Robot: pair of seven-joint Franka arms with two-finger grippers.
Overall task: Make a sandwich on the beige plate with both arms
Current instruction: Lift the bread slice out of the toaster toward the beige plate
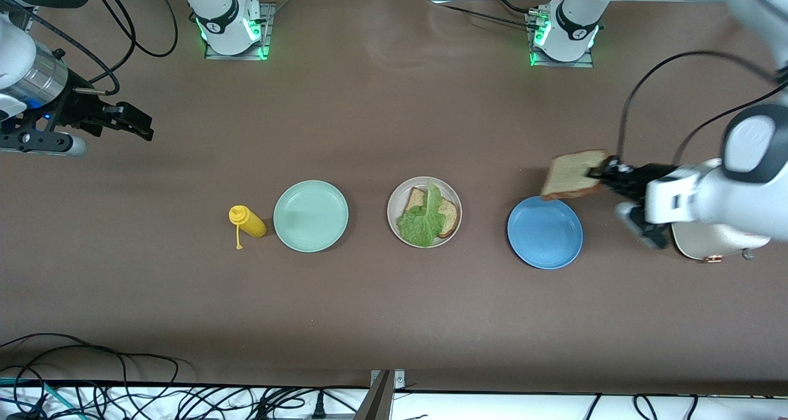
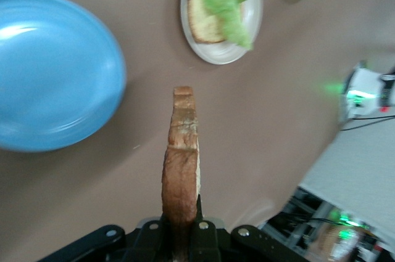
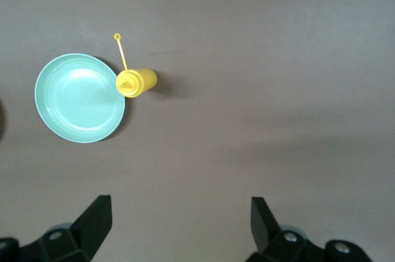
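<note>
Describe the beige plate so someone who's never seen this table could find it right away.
Three plates sit in a row across the brown table. The beige plate is the middle one, between the mint plate and the blue plate. It alone holds food: a bread slice under lettuce.

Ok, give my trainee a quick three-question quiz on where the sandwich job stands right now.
1. True or false: the left gripper holds a square brown bread slice in the air.
2. Multiple choice: what lies on the round beige plate? A) nothing B) a bread slice under a ruffled green lettuce leaf C) a yellow squeeze bottle
3. Fill in: the right gripper has its fingers ____, over bare brown table toward the right arm's end.

Key: 1 true; 2 B; 3 open. The yellow squeeze bottle actually lies on the table beside the round mint-green plate.
</note>
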